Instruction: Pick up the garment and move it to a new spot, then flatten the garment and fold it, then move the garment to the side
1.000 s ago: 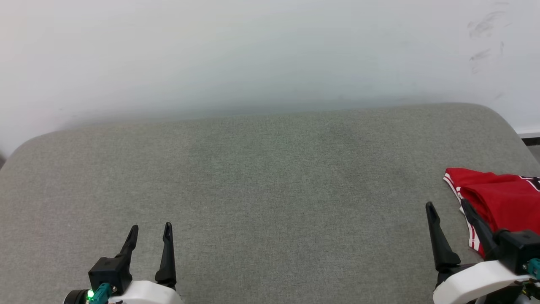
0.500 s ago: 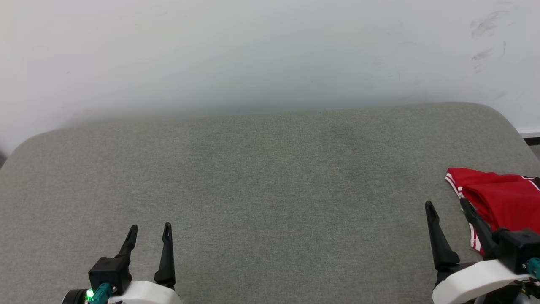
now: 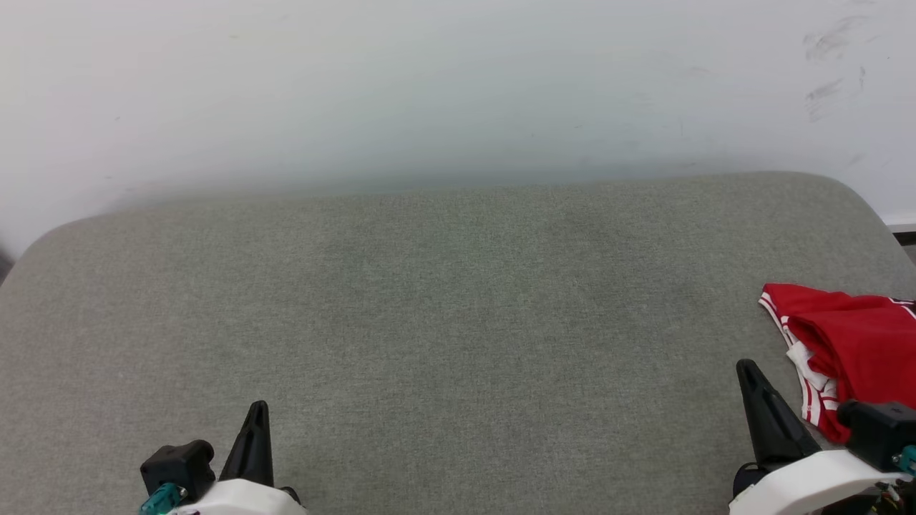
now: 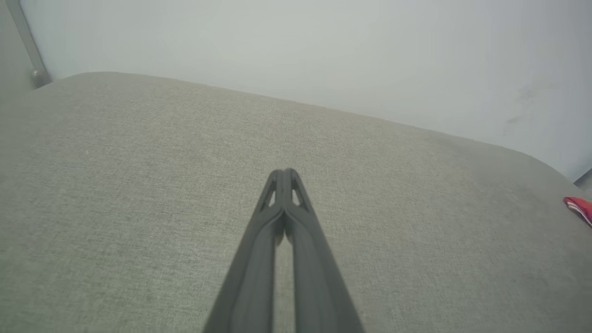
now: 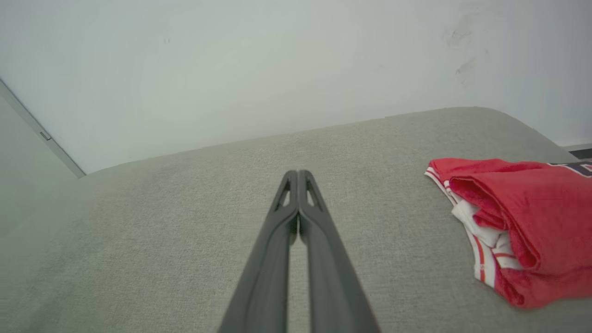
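The garment [image 3: 851, 350], red with white and striped trim, lies folded in a compact bundle at the right edge of the grey cushioned surface [image 3: 458, 300]; the right wrist view shows the garment [image 5: 518, 222] to the right of my fingers. My right gripper [image 3: 748, 368] is shut, empty, just left of the bundle and apart from it. My left gripper [image 3: 257, 408] is shut on nothing near the front left. Both wrist views show the fingertips pressed together, the left gripper [image 4: 286, 172] and the right gripper [image 5: 298, 173] over bare fabric.
A pale wall [image 3: 458, 86] rises right behind the cushioned surface, with scuff marks [image 3: 823, 43] at upper right. The surface's rounded corners fall away at far left and far right. A sliver of the garment [image 4: 578, 208] shows at the right edge of the left wrist view.
Both grippers have gone from open to shut, with nothing between their fingers. Both have drawn slightly back toward the bottom of the head view. The garment lies where it was.
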### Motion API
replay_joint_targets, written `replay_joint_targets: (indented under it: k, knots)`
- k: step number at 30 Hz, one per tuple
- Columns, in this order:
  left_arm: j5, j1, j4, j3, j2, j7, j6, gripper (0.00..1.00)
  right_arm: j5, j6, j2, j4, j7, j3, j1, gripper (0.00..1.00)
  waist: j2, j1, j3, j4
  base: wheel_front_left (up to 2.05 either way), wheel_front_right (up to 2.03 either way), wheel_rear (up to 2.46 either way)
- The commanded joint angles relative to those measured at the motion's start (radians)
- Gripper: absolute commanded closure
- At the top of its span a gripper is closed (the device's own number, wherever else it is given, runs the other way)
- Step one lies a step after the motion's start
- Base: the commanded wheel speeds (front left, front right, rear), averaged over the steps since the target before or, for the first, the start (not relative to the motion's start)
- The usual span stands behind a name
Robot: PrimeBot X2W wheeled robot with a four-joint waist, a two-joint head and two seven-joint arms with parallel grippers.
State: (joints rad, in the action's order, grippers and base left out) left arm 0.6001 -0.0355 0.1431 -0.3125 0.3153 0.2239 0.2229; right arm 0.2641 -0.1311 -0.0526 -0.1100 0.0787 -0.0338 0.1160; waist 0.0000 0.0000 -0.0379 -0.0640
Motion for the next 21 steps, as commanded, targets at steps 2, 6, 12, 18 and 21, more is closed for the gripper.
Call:
replay_joint_targets:
  k: [2,6,12,18,21]
  knots:
    - [0.063,0.032,-0.005,0.032,-0.007,-0.016,-0.022,1.00,0.088,0.000,-0.009,0.008,-0.006,0.000,-0.037,1.00,0.0000,0.0000,0.001,0.002,0.00,0.00,0.00]
    - [0.147,0.044,0.007,0.063,-0.027,-0.042,-0.052,1.00,0.203,0.000,-0.014,0.039,-0.009,0.000,-0.056,1.00,0.0000,0.0000,0.003,0.005,0.00,0.00,0.00]
    - [0.224,0.055,0.018,0.093,-0.046,-0.066,-0.079,1.00,0.309,0.000,-0.018,0.066,-0.010,0.000,-0.072,1.00,0.0000,0.0000,0.005,0.008,0.00,0.00,0.00]
    - [0.286,0.063,0.026,0.117,-0.061,-0.085,-0.100,1.00,0.391,0.000,-0.020,0.088,-0.011,-0.001,-0.083,1.00,0.0000,0.0000,0.007,0.011,0.00,0.00,0.00]
    - [0.321,0.067,0.030,0.130,-0.069,-0.096,-0.112,1.00,0.439,0.000,-0.022,0.100,-0.011,-0.002,-0.090,1.00,0.0000,0.0000,0.008,0.013,0.00,0.00,0.00]
